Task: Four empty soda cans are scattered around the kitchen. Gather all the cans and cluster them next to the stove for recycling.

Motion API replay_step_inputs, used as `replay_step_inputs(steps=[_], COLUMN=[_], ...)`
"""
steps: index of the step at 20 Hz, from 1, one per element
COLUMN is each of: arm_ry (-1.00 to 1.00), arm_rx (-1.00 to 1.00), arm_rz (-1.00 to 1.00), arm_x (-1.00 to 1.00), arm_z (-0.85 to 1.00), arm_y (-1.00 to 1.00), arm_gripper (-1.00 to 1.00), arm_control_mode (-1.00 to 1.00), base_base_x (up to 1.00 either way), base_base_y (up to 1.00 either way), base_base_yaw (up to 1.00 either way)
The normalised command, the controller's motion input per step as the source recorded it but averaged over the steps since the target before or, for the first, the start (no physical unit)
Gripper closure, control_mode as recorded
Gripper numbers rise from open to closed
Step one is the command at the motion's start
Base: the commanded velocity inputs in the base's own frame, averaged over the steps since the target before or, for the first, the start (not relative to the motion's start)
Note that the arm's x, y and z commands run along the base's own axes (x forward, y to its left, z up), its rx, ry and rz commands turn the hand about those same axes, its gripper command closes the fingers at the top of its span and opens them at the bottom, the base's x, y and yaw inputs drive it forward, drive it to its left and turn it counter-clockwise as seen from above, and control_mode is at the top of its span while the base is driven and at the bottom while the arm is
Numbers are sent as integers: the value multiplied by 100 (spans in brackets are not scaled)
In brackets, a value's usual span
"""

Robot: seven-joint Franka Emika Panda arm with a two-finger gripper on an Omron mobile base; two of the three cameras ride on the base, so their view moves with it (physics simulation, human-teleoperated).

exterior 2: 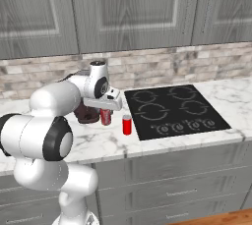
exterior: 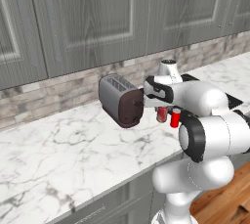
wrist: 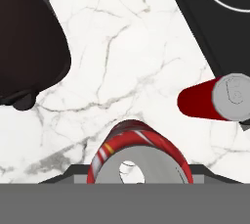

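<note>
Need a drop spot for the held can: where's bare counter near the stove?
Bare marble lies between the toaster and the stove, toward the backsplash. The front strip by the stove edge is crowded: a red can stands there, and the end effector holds another red can beside it.

Both base views look forward and down from behind the white arm, left and right, sharing the white marbled counter (exterior: 73,145) and dark-ended grey toaster (exterior: 121,100). The hand view looks straight down, close above two red cans (wrist: 139,152).
</note>
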Motion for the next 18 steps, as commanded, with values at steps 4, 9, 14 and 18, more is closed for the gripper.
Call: replay_step_inputs(steps=[4, 9, 14, 18], arm_ry=[0, 0, 0, 0], arm_rx=[0, 1, 1, 1], arm_rz=[0, 0, 0, 0], arm_x=[16, 9, 9, 12], arm_z=[-35, -32, -29, -23], arm_y=[0, 0, -5, -6], arm_gripper=[100, 100, 100, 100], arm_control_mode=[-100, -100, -100, -100], base_base_x=[0, 0, 0, 0], base_base_y=[0, 0, 0, 0], base_base_yaw=[0, 0, 0, 0])
